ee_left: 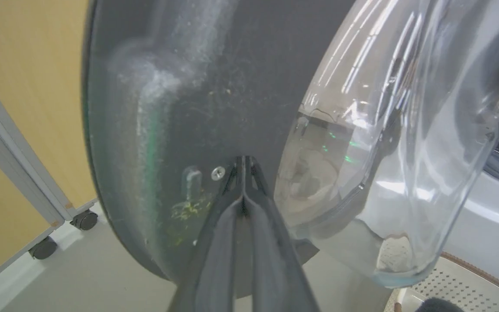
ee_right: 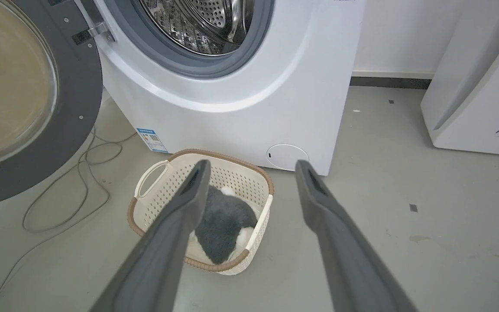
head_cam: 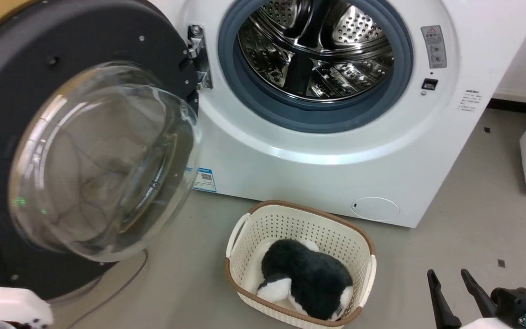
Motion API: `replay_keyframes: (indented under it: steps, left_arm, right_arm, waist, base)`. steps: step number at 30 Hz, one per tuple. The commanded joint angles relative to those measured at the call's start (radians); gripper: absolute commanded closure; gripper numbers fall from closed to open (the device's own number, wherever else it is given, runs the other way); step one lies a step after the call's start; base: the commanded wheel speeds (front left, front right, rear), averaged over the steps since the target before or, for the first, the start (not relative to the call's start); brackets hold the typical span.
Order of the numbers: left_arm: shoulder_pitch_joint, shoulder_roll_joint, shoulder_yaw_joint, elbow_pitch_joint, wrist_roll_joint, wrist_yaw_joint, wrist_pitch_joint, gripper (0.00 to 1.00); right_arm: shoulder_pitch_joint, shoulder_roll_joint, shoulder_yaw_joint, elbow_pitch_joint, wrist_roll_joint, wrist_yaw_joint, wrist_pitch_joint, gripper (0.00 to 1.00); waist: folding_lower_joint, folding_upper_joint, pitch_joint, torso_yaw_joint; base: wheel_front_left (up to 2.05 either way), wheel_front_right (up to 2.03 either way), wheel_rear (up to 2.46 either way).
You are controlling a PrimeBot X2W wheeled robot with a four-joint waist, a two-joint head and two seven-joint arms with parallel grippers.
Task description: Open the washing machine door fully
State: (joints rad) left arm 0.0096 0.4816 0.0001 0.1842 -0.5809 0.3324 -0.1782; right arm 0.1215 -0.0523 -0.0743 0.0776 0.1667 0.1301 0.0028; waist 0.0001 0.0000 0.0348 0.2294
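The left hand [ee_left: 244, 162], fingers together, is resting its tips on the dark inner face of the door [head_cam: 85, 41], probably to push it wider. The door is standing open at the washing machine's [head_cam: 318, 169] left. The right hand [ee_right: 253, 169], fingers apart, is idling to the right of the basket [ee_right: 163, 197].

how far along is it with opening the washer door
Done: the washing machine door is unlatched and stands wide, clear of the drum. In hand: the left gripper, shut, has its tips against the door's matte inner face beside the glass bowl, seemingly pushing. Left: maybe a last bit of swing; whether the hinge is at its stop, I cannot tell. The right gripper hangs open near the basket.
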Motion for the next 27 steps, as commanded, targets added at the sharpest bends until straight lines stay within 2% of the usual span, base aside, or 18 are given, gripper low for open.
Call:
replay_keyframes:
  steps: [1, 9, 15, 20, 26, 27]
  left_arm:
    - [-0.031, 0.015, 0.021, 0.041, -0.013, -0.011, -0.016, 1.00]
    - [-0.138, 0.034, 0.059, 0.251, -0.031, -0.079, -0.067, 1.00]
    - [-0.140, 0.009, 0.065, 0.306, -0.013, -0.097, -0.080, 1.00]
    - [-0.073, -0.022, 0.063, 0.271, 0.022, -0.092, -0.083, 1.00]
    - [0.037, -0.089, 0.041, 0.132, 0.057, -0.077, -0.083, 1.00]
    - [0.056, -0.097, 0.034, 0.107, 0.061, -0.074, -0.083, 0.97]
  right_arm:
    - [-0.010, 0.002, 0.000, -0.006, -0.003, 0.001, -0.001, 0.00]
    - [-0.021, 0.002, 0.002, -0.005, -0.006, 0.001, -0.012, 0.00]
    - [-0.021, 0.002, 0.006, 0.002, -0.007, 0.001, -0.028, 0.00]
    - [-0.011, 0.002, 0.010, 0.014, -0.003, 0.001, -0.037, 0.00]
    - [-0.009, 0.002, 0.013, 0.017, -0.013, 0.001, -0.044, 0.00]
    - [-0.008, 0.002, 0.013, 0.016, -0.016, 0.001, -0.044, 0.00]
  waist:
    - [-0.0001, 0.0000, 0.005, -0.006]
    - [-0.0001, 0.0000, 0.012, -0.019]
    - [-0.0001, 0.0000, -0.002, -0.026]
    - [-0.0001, 0.0000, -0.023, -0.030]
    - [-0.0001, 0.0000, -0.037, -0.033]
    - [-0.0001, 0.0000, -0.039, -0.034]
  base:
    - [0.00, 0.00, 0.00]
    - [0.00, 0.00, 0.00]
    - [0.00, 0.00, 0.00]
    - [0.00, 0.00, 0.00]
    - [0.00, 0.00, 0.00]
    - [0.00, 0.00, 0.00]
